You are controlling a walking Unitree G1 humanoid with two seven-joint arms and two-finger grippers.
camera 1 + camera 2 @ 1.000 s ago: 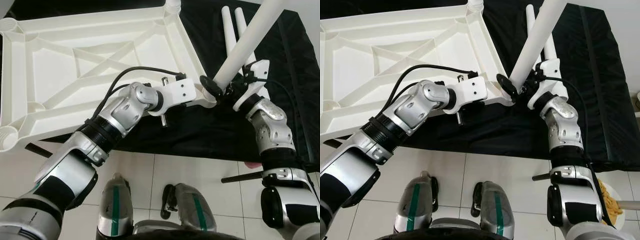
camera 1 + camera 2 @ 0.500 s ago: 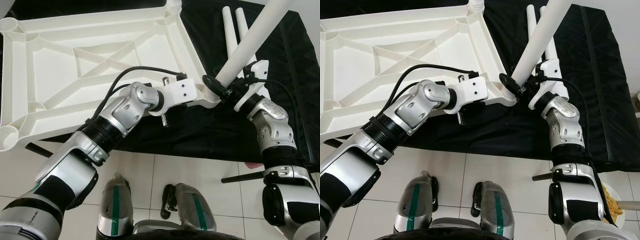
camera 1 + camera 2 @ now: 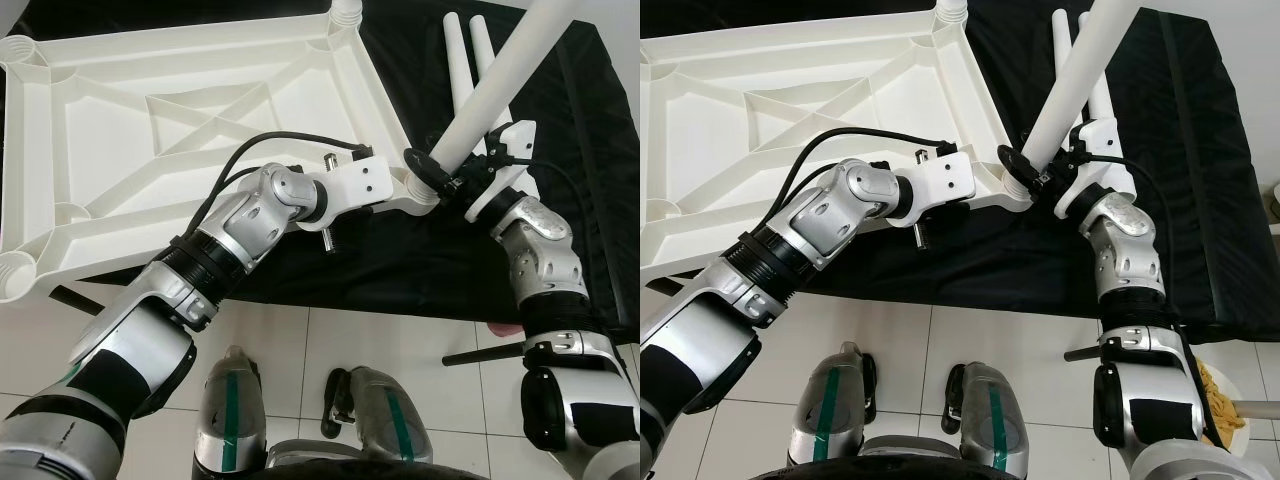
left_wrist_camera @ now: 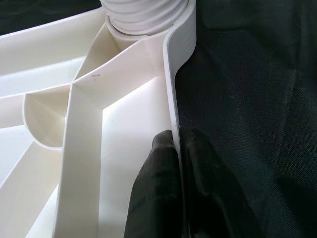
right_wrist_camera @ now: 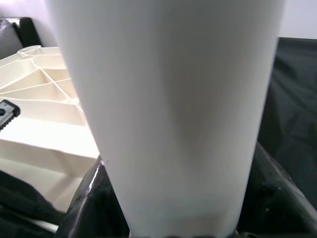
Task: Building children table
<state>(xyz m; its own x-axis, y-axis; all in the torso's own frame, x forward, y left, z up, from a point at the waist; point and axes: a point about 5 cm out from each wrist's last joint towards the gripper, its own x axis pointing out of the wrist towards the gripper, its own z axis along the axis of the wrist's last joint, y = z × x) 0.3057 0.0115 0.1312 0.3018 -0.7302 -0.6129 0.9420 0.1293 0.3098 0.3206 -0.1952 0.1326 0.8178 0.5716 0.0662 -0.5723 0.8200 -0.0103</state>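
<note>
Since 1 s ago, long white plastic leg (image 3: 490, 95) was kept at corner socket of upturned white ribbed plastic tabletop (image 3: 150, 130), clamped by right gripper (image 3: 440, 180). Tabletop's rim was pinched by left gripper (image 4: 174, 163), on black cloth (image 3: 1200, 180).

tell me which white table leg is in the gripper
The long tilted leg, clamped by the right gripper at the tabletop corner; the two others lie on the black cloth.

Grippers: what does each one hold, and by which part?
Left gripper pinches the tabletop's edge rim near a corner; right gripper holds a leg near its lower end.
</note>
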